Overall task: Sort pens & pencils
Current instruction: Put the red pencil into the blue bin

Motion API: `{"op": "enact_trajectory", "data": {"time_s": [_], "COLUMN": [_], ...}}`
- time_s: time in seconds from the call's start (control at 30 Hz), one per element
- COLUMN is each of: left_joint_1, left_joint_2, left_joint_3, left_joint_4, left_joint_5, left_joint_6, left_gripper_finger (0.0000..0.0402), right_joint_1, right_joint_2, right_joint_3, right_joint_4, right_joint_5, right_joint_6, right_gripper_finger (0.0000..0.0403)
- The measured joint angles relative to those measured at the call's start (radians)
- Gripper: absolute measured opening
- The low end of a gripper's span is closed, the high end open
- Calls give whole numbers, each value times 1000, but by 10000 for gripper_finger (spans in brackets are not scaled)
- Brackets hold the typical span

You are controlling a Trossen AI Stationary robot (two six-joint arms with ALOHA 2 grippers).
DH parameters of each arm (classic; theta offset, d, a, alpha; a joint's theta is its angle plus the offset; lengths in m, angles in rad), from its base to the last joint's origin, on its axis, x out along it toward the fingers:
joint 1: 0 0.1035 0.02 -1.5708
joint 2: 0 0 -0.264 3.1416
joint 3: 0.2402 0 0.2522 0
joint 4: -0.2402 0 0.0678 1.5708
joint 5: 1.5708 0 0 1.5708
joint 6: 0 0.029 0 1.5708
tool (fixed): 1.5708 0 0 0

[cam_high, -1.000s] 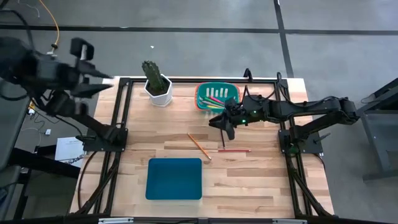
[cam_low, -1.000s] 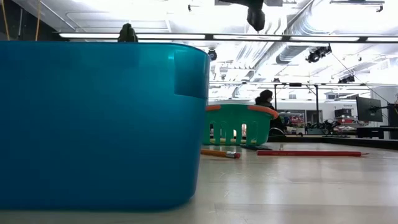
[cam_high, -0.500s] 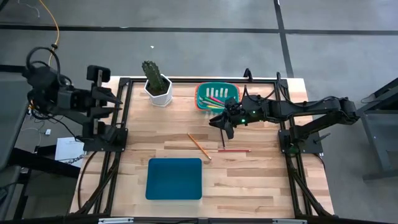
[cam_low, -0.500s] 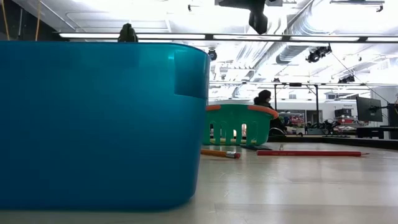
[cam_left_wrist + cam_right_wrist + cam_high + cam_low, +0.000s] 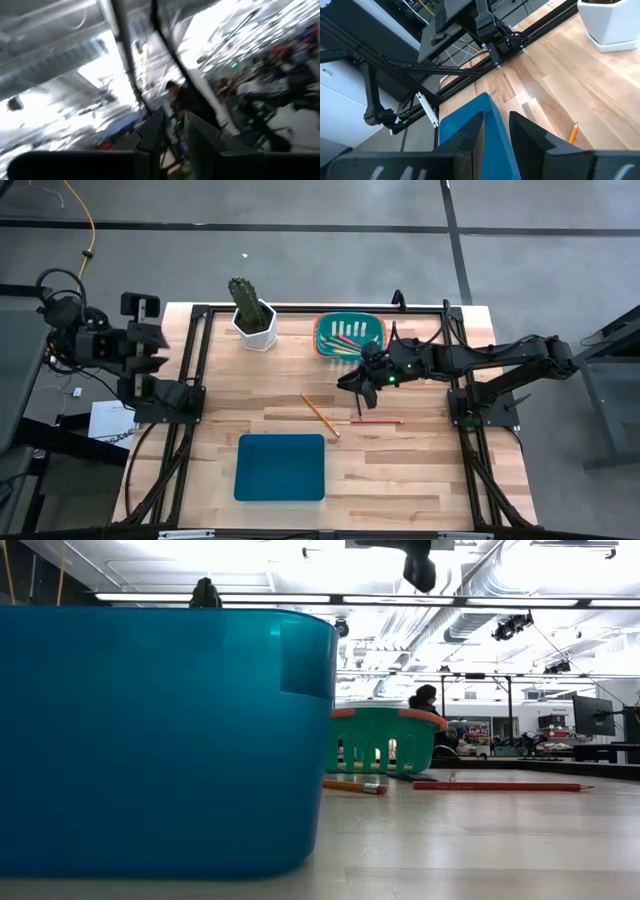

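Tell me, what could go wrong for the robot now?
The orange pencil and red pencil lie thin and flat on the table, so the right gripper hovering above them might slip off. The cactus pot stands beside the green basket and could get bumped.

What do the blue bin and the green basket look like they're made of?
Blue bin: likely plastic, smooth and slightly glossy, with even colour and soft reflections on its wall. Green basket: also looks like moulded plastic, its wall cut with regular slots, under an orange rim; finish looks matte, though it is too far off to be sure.
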Motion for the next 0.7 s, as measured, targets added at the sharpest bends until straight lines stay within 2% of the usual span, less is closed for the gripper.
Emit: {"op": "enact_trajectory", "data": {"time_s": [0.13, 0.2, 0.5, 0.7], "left_joint_1": [0, 0, 0, -1], "left_joint_2": [-49, -73, -223, -391], "left_joint_3": [-56, -83, -251, -379], "left_joint_4": [48, 51, 123, 158], "left_joint_5": [121, 143, 40, -116], "left_joint_6": [23, 29, 28, -6], "left_gripper_finger": [72, 72, 72, 72], "right_joint_1": [0, 0, 0, 0], "right_joint_2": [0, 0, 0, 0], "right_joint_3": [0, 0, 0, 0], "right_joint_4": [-6, -5, -6, -15], "right_joint_5": [0, 1, 1, 0], "right_joint_6": [5, 5, 6, 8], "right_gripper_finger": [83, 83, 83, 83]}}
